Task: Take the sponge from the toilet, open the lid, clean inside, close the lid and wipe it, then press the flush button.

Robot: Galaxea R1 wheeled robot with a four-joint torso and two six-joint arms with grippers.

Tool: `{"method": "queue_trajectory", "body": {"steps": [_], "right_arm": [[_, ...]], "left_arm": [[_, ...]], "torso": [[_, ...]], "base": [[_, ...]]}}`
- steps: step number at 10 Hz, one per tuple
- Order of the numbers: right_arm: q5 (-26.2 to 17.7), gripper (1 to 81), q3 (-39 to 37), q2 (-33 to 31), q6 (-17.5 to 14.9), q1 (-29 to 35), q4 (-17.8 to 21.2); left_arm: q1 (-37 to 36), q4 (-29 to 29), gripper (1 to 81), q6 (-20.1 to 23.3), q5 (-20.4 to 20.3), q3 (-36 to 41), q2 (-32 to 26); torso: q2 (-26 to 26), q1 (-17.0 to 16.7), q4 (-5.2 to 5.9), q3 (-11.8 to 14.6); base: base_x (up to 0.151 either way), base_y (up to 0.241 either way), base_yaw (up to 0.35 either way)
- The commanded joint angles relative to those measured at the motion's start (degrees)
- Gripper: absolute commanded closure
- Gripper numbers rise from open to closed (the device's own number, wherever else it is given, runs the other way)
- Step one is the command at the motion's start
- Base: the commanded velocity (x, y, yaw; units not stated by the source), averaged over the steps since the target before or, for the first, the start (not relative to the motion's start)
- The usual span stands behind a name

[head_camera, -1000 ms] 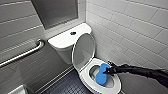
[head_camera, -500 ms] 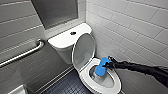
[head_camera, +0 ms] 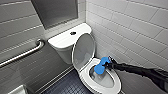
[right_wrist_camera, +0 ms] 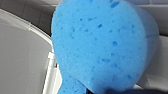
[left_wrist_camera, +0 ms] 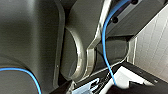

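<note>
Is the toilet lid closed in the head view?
No. The lid stands raised, upright in front of the tank, and the sponge is over the open bowl.

Place: we are looking into a tiled toilet room.
Fixture: a white toilet (head_camera: 62,42) is standing in the corner, with its lid (head_camera: 83,51) raised.
Walls: pale rectangular wall tiles (head_camera: 130,27) are covering both sides.
Rail: a metal grab bar (head_camera: 22,53) is running along the wall beside the toilet.
Floor: small dark floor tiles (head_camera: 67,86) are lying below.
</note>
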Motion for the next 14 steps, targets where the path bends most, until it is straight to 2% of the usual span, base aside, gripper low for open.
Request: {"method": "queue_trajectory", "body": {"steps": [1, 3, 4, 5, 8, 14], "right_arm": [[3.87, 81.1, -6.85, 4.43, 6.68, 4.27, 0.38], [6.15, 81.1, -7.75, 3.92, 8.52, 3.04, 0.46], [7.11, 81.1, -5.92, 1.73, 9.75, 2.34, 0.46], [8.17, 81.1, -0.57, -1.96, 10.37, 1.02, 0.29], [13.26, 81.1, 8.60, -10.76, 10.46, -3.81, 1.96], [19.07, 81.1, 19.24, -20.17, 10.37, -13.12, 2.75]], "left_arm": [[2.72, 0.08, 1.0, 0.23, 1.16, 1.26, -0.87], [3.33, -0.01, 1.0, 0.23, 1.16, 1.26, -1.23], [3.42, -0.01, 1.0, 0.31, 1.16, 1.26, -1.14], [3.42, 0.08, 1.0, 0.32, 1.16, 1.26, -0.88], [3.42, 0.61, 1.0, 0.41, 1.16, 1.26, -0.35], [3.51, 0.61, 1.0, 0.67, 1.16, 1.26, -0.09]], "torso": [[0.00, 0.00, 0.00, 0.00], [0.00, 0.00, 0.00, 0.00], [0.00, 0.00, 0.00, 0.00], [0.00, 0.00, 0.00, 0.00], [0.00, 0.00, 0.00, 0.00], [0.00, 0.00, 0.00, 0.00]], "base": [[0.000, 0.000, 0.000], [0.000, 0.000, 0.000], [0.000, 0.000, 0.000], [0.000, 0.000, 0.000], [0.000, 0.000, 0.000], [0.000, 0.000, 0.000]]}}
